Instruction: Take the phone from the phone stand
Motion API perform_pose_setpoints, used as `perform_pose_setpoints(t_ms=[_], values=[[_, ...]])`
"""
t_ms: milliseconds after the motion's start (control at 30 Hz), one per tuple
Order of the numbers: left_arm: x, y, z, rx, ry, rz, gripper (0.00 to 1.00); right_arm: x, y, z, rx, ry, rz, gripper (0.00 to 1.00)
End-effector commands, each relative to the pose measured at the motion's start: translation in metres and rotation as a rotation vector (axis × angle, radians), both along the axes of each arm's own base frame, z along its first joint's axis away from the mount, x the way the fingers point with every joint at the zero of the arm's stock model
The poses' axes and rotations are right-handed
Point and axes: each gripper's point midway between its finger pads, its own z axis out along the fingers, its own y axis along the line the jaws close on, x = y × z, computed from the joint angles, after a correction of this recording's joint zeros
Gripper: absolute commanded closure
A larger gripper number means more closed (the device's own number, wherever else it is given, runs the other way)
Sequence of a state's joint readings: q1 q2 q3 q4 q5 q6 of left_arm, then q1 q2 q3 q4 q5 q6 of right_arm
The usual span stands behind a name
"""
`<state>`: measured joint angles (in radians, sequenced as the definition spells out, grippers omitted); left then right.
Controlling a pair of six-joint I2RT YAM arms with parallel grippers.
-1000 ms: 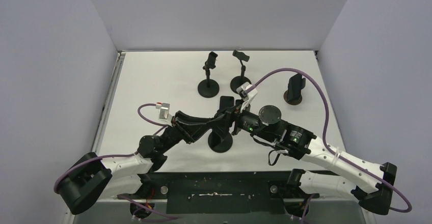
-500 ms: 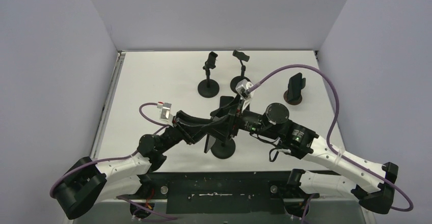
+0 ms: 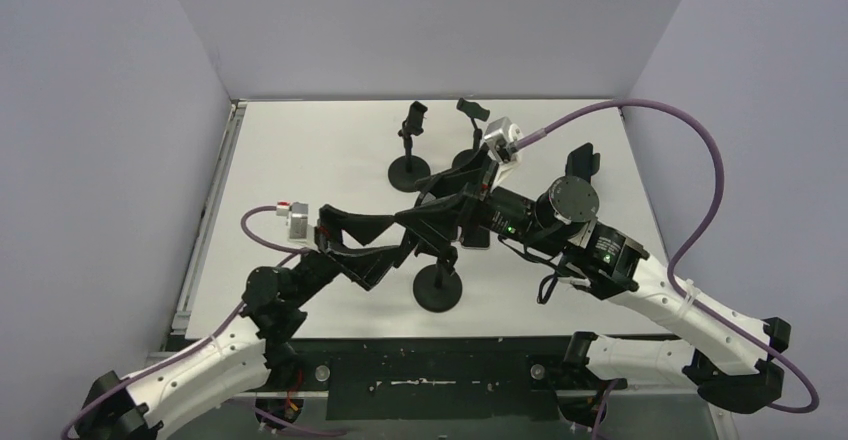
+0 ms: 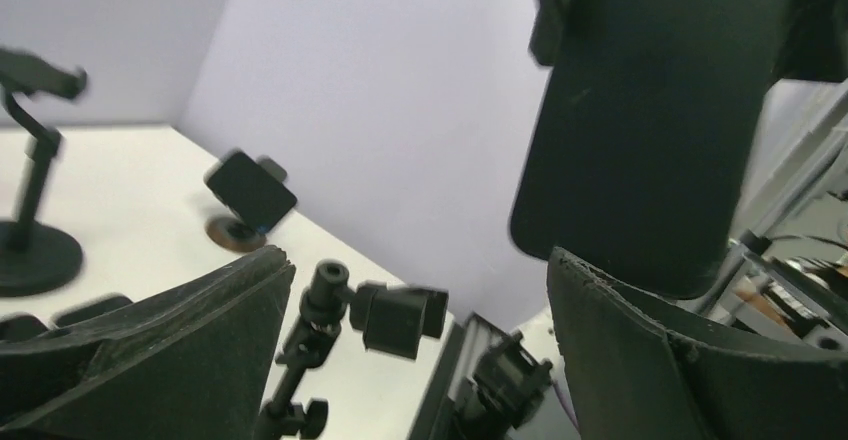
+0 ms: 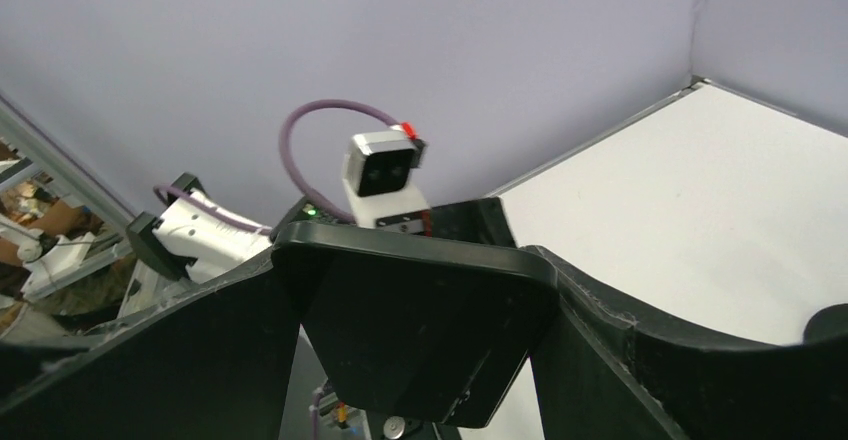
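Note:
The black phone [image 5: 420, 335] is clamped between my right gripper's [image 5: 410, 260] fingers, which are shut on its edges. In the top view it hangs above the table at the right gripper [image 3: 447, 222], off the phone stand [image 3: 438, 288]. The left wrist view shows the phone [image 4: 650, 130] up at the right. The stand's black clamp head [image 4: 400, 320] sits empty below it. My left gripper [image 4: 420, 260] is open wide with nothing between its fingers. In the top view the left gripper [image 3: 390, 242] sits just left of the stand's stem.
Two more black stands [image 3: 408, 152] [image 3: 473, 132] rise at the back of the white table. A dark holder on a brown puck [image 3: 580, 165] sits back right, partly behind my right arm. Purple cables loop over both arms. Walls close in on three sides.
The left gripper has opened and drawn back to the left. The right gripper has lifted the phone up and toward the back, off the stand.

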<state>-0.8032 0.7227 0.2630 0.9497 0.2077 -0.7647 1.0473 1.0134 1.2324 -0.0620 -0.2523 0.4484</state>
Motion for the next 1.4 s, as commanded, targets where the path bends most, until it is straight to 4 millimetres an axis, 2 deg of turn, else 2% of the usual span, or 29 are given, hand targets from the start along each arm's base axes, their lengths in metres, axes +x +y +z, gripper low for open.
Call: perform_pose_setpoints(t_ms=[0,33,100,200,267,367,467,567,833,1000,1100,1267,1367], values=[[0.022,0.037,0.029,0.061,-0.053,0.269,0.03,0.019,-0.013,0.037,0.059,-0.043,-0.121,1.00],[0.031,0.052,0.029,0.063,-0.027,0.363,0.02,0.022,-0.015,0.038,0.057,-0.040,-0.143,1.00],[0.034,0.080,0.040,0.048,-0.040,0.485,0.02,0.034,-0.019,0.038,0.048,-0.020,-0.207,1.00],[0.029,0.097,0.060,0.083,-0.092,0.556,0.03,0.054,-0.021,0.032,0.011,0.022,-0.310,1.00],[0.024,0.090,0.071,0.145,-0.143,0.522,0.03,0.065,-0.019,0.025,-0.026,0.047,-0.358,1.00],[0.012,0.064,0.085,0.255,-0.229,0.390,0.03,0.076,-0.013,0.020,-0.057,0.063,-0.390,1.00],[0.002,0.036,0.087,0.349,-0.273,0.242,0.03,0.082,-0.009,0.020,-0.056,0.076,-0.410,1.00],[0.000,0.022,0.084,0.392,-0.287,0.171,0.05,0.086,-0.004,0.022,-0.054,0.086,-0.409,1.00],[0.015,0.018,0.075,0.441,-0.285,0.212,0.13,0.090,0.005,0.016,-0.080,0.105,-0.399,1.00],[0.031,0.018,0.070,0.465,-0.259,0.273,0.29,0.090,0.007,0.015,-0.083,0.102,-0.390,1.00],[0.030,0.013,0.071,0.452,-0.271,0.252,0.36,0.091,0.008,0.012,-0.089,0.103,-0.395,1.00],[0.033,0.006,0.068,0.448,-0.266,0.236,0.54,0.091,0.011,0.012,-0.089,0.102,-0.385,1.00],[0.035,0.002,0.068,0.437,-0.262,0.230,0.62,0.091,0.012,0.010,-0.093,0.105,-0.381,1.00]])
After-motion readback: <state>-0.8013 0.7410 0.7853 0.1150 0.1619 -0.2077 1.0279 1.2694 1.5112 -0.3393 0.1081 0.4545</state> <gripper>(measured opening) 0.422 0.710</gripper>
